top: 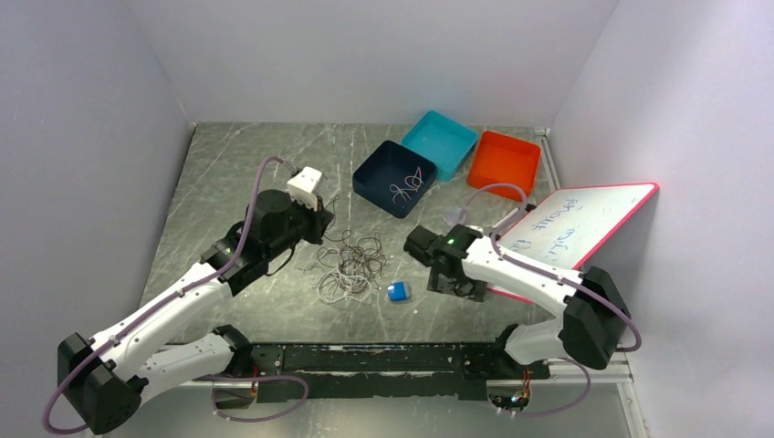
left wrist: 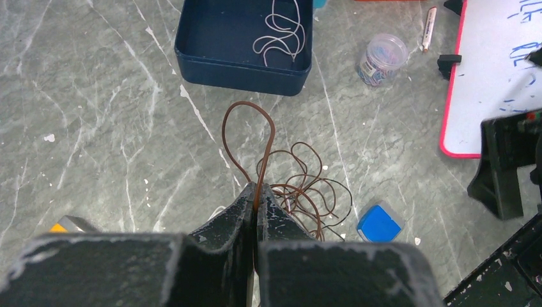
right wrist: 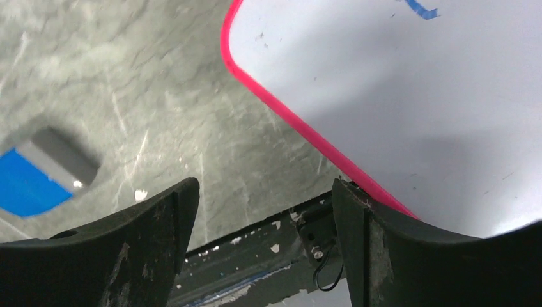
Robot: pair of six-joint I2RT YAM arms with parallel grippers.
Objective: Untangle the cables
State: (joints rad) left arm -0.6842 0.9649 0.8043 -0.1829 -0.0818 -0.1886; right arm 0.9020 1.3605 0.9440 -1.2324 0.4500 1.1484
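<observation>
cables [top: 350, 265]: tangled heap mid-table | brown cable [left wrist: 257, 182]: loop upright (pinched) | whitish cable [left wrist: 281, 32]: in navy tray [left wrist: 243, 80]

The left arm [top: 173, 306] and right arm [top: 520, 274] have white shell links between bulky black joints, and a thin purple hose [top: 251, 205] loops up each from its 6 o'clock base. A white block [top: 305, 185] caps the left arm's 12 o'clock end, and a green light [top: 449, 242] dots the right arm's 10 o'clock end. The left pincer [left wrist: 255, 214] and right pincer [right wrist: 263, 185] are matt black with edges scuffed whitish.
</observation>
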